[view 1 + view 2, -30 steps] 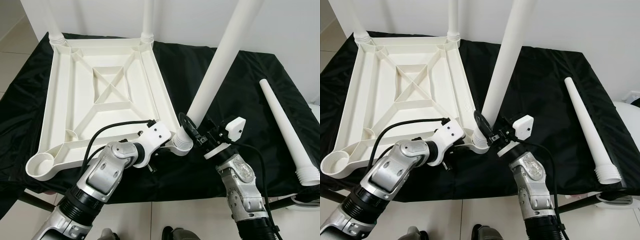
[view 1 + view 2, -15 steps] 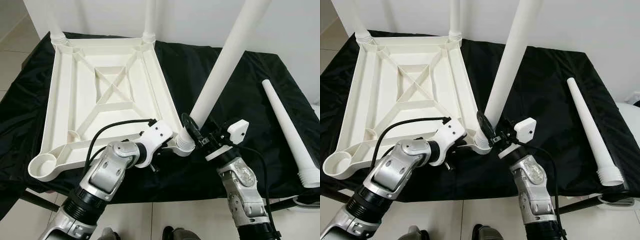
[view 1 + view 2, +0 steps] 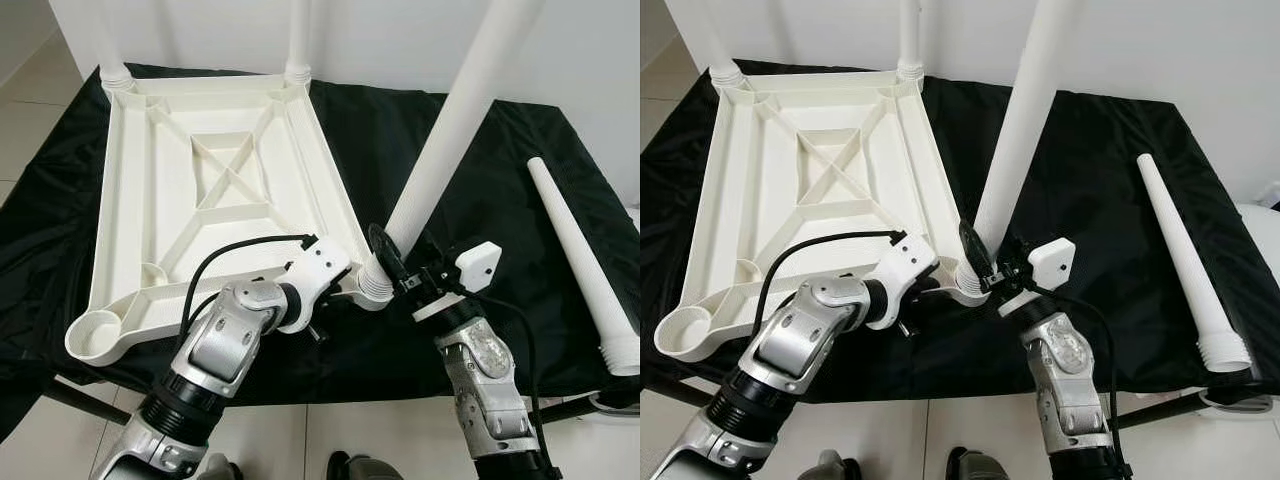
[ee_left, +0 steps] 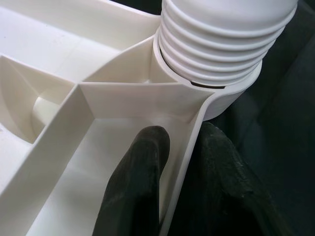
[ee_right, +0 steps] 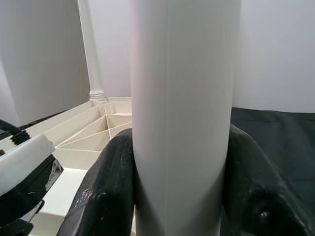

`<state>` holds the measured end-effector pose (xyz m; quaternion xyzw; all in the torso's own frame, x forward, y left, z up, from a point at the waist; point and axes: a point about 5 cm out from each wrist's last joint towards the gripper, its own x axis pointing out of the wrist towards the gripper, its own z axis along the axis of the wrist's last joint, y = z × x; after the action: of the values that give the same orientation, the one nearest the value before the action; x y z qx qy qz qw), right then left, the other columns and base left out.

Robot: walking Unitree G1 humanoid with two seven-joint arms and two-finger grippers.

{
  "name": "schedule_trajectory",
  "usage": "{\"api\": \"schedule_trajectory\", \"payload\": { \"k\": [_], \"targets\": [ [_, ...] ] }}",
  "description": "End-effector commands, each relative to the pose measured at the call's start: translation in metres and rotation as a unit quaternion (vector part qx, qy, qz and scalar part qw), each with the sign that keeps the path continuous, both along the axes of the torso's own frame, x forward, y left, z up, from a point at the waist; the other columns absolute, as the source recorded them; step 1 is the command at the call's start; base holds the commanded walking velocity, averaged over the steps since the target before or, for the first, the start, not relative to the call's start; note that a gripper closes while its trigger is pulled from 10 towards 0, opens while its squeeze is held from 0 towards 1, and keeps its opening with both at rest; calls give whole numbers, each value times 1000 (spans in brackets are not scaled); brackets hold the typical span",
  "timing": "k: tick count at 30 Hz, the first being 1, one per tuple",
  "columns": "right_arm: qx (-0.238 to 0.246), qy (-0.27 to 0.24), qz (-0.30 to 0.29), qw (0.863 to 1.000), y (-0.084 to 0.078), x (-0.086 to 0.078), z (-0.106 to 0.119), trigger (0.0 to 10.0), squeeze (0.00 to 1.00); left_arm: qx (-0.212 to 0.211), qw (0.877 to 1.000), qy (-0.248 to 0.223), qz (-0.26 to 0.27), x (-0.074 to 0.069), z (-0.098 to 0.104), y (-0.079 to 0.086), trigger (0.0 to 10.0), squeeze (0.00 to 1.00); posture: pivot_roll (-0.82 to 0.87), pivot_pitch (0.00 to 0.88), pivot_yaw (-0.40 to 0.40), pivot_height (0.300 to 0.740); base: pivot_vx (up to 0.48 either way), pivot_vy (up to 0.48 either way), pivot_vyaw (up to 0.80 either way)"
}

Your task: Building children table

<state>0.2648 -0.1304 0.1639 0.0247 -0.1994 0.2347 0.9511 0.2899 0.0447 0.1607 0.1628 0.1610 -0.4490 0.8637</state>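
Upturned white tabletop [image 3: 220,190] lies on the black surface [image 3: 500,180]. Left end effector [image 4: 179,196] pinches its rim; right end effector [image 5: 179,196] clamps the tilted leg [image 3: 450,130] at the corner socket.

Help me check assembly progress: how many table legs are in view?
4. Two stand in the far corner sockets, one is held by the right gripper at the near corner socket, and one lies loose on the black cloth.
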Motion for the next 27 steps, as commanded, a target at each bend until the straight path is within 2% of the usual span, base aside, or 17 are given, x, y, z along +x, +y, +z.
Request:
{"api": "schedule_trajectory", "payload": {
  "k": [1, 12, 14, 27],
  "targets": [
    [-26, 126, -22, 992, -4, -9, -53, 10000, 0, -27, 994, -78, 66, 10, 28, -2, 10000, 0, -70, 161, -34, 740, 0, 0, 0],
    [-24, 120, -71, 990, -9, -13, -56, 10000, 0, -26, 994, -77, 75, 14, 30, 0, 10000, 0, -73, 165, -30, 740, 0, 0, 0],
    [-21, 117, -96, 988, -10, -13, -57, 10000, 0, -25, 994, -77, 79, 15, 31, 2, 10000, 0, -71, 162, -30, 740, 0, 0, 0],
    [-23, 125, -155, 980, -4, -10, -60, 10000, 0, -25, 993, -77, 80, 16, 31, 2, 10000, 0, -66, 153, -32, 740, 0, 0, 0]
  ]
}}
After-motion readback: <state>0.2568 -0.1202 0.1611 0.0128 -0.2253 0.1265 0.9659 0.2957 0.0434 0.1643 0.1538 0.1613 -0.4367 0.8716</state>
